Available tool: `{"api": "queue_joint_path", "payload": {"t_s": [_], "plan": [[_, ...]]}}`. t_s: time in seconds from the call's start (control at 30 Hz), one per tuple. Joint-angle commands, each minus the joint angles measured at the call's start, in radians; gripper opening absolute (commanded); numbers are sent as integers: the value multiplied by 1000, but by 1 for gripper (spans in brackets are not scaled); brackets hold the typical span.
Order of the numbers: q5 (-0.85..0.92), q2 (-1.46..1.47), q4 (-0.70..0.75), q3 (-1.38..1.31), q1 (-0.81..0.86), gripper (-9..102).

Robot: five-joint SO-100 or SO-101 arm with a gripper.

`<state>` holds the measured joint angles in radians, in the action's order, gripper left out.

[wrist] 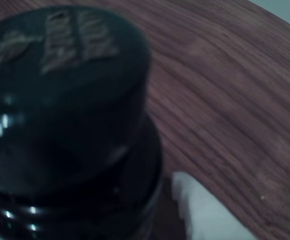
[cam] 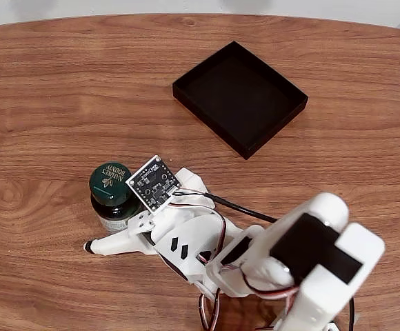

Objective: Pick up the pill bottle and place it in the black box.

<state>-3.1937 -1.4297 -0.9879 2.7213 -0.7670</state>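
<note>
The pill bottle [cam: 111, 186] stands upright on the wooden table at the left of the fixed view, its dark green cap printed "Nature's Bounty". My gripper [cam: 105, 219] is down at the bottle. One white finger [cam: 114, 243] lies along the bottle's near side, close to its base. The other finger is hidden under the wrist camera board and the bottle. In the wrist view the blurred bottle [wrist: 65, 125] is very close on the left, with the white finger [wrist: 205, 215] at the lower right. The black box [cam: 240, 98] sits empty at the far middle.
The wooden table [cam: 48, 89] spreads bare between the bottle and the box. My arm's white body and cables [cam: 303, 262] take up the lower right of the fixed view. The table's far edge curves along the top.
</note>
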Motion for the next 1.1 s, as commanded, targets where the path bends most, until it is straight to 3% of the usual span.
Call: {"api": "queue_joint_path", "payload": {"t_s": [0.0, 0.23, 1.07], "plan": [[31, 6, -86, -44, 9, 46], [52, 28, -167, -44, -9, 43], [67, -34, -258, 74, -26, 24]]}}
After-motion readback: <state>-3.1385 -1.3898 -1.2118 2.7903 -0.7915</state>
